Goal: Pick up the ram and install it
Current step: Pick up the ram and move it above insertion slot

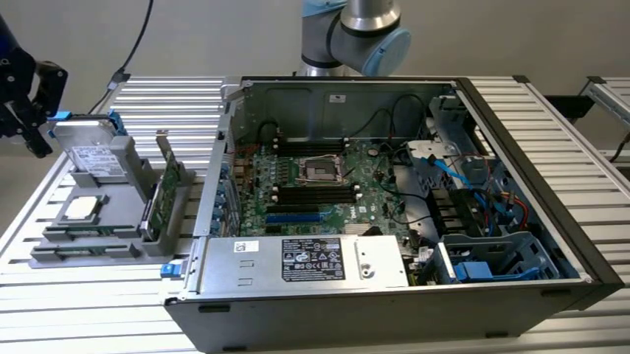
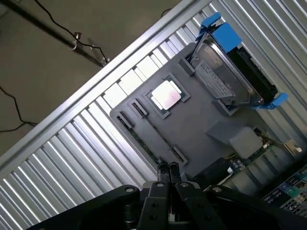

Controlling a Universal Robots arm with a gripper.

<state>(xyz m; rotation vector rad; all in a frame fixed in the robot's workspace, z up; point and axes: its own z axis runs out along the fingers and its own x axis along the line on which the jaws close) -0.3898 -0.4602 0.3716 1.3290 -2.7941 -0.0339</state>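
Note:
The ram (image 2: 142,140) is a thin green stick lying on edge in a slot along the outer rim of the grey holder tray (image 2: 192,129). In the exterior view the ram (image 1: 85,252) sits at the near end of that tray (image 1: 128,221), left of the computer case. My gripper (image 2: 168,168) is shut with nothing between its fingers and hovers above one end of the ram's slot. From the exterior view, the dark gripper (image 1: 40,144) hangs at the far left, above the tray's back corner. The motherboard's black slots (image 1: 313,193) lie inside the open case.
The tray also holds a silver processor (image 2: 166,95), a grey drive with blue tabs (image 2: 230,72) and a green card with a metal bracket (image 1: 170,184). The open computer case (image 1: 512,147) fills the exterior view's right, with a power supply (image 1: 305,259) at its near side. Cables hang at the back left.

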